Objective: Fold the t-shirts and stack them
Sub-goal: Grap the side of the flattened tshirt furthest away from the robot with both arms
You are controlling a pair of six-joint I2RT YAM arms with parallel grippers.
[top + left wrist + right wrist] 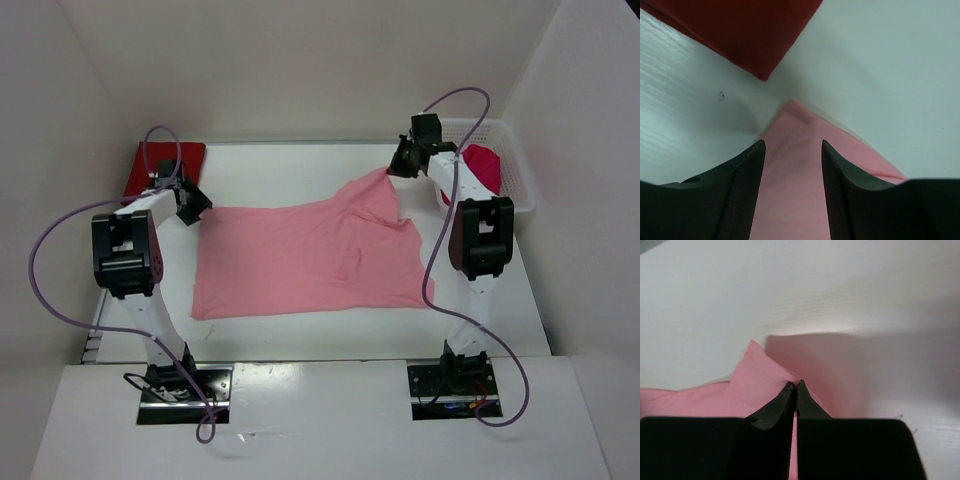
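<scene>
Pink t-shirt (310, 262) spread on the table (300, 335), one far corner pinched, the other not yet.
From above, its long axis runs left to right. The right gripper (402, 166) holds the far-right corner raised, and the left gripper (196, 206) sits at the far-left corner. Left wrist: jaws apart, that corner lying between and just beyond them, with the dark red t-shirt (750, 30) further off. Right wrist: jaws together on a pink fold.

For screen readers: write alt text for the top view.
Light pink t-shirt spread on a white table, the right claw pinching its far right corner. Dark red shirt far left; magenta shirt in a white basket far right.
</scene>
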